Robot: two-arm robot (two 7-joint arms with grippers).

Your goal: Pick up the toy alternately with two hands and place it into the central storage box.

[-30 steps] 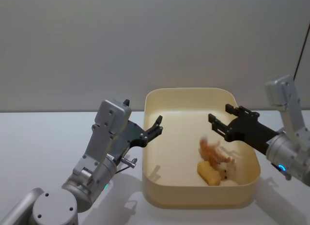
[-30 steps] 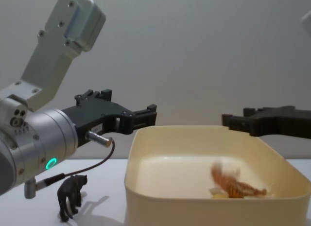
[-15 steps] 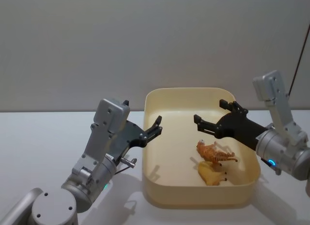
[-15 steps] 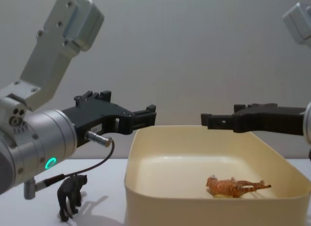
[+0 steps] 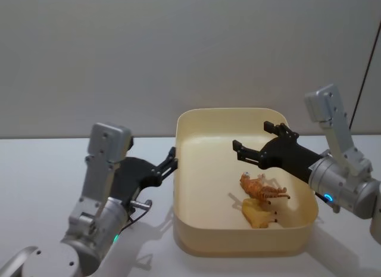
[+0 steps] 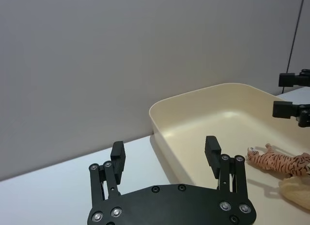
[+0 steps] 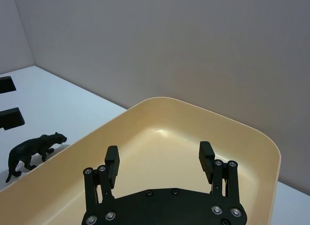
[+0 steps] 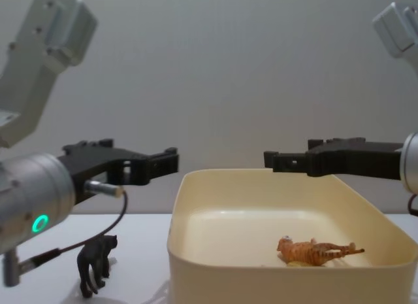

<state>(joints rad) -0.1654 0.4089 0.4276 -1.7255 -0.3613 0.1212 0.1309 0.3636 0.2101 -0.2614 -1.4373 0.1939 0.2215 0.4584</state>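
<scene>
The white table point(image 5: 41, 170) carries the central storage box point(image 5: 229, 112), a cream-yellow tub lying between the two grippers. The left gripper point(image 5: 168, 162) has pulled back since half a second ago: its tips then reached over the tub's left rim, and they now hang just outside that wall, raised above the table, fingers spread wide with nothing between them, as the left wrist view point(image 6: 164, 148) confirms. The right gripper point(image 5: 253, 137) has edged a little farther in over the tub and hovers above its open middle, its fingers also held well apart and empty point(image 7: 159, 153). Below and slightly in front of the right gripper's tips, the pale yellow toy point(image 5: 257, 214) and the orange tiger toy point(image 5: 262, 189) lie touching on the tub floor, the tiger on its side where it was half a second ago. The black panther toy point(image 8: 96, 261) stands on the table beneath the left gripper point(image 8: 166, 165), outside the tub.
</scene>
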